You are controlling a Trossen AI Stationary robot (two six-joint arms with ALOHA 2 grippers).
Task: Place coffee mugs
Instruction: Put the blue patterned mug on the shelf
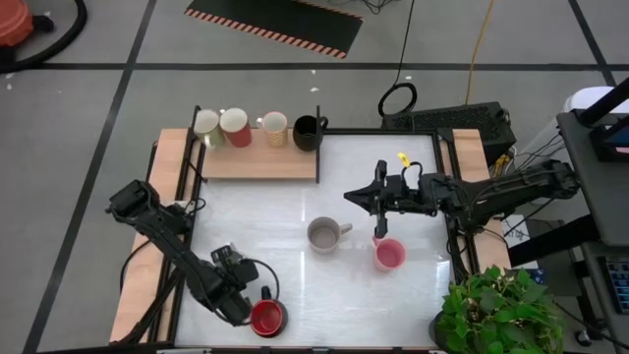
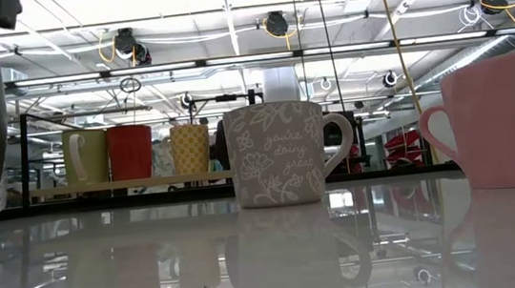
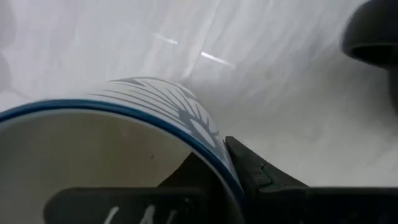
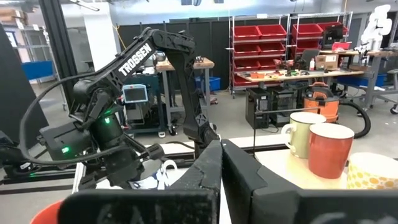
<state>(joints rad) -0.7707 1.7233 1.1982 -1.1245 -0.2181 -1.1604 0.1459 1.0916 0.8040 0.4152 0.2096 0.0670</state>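
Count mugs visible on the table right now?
8: four on the wooden shelf at the back (cream, red, yellow, black), grey mug mid-table, pink mug beside it, red-lined mug and white blue-rimmed mug at the left claw. Others may be hidden.

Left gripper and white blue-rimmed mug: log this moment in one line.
left gripper: shut on white blue-rimmed mug's rim | right gripper: shut, above pink mug

Four mugs upright in row on shelf at 11 o'clock: cream (image 1: pixel 205 124), red (image 1: pixel 236 127), yellow-patterned (image 1: pixel 274 128), black (image 1: pixel 309 132); grey mug (image 1: pixel 323 234) centre; pink mug (image 1: pixel 390 255) just beside at 4 o'clock; red-interior mug and white blue-rimmed mug at 7 o'clock
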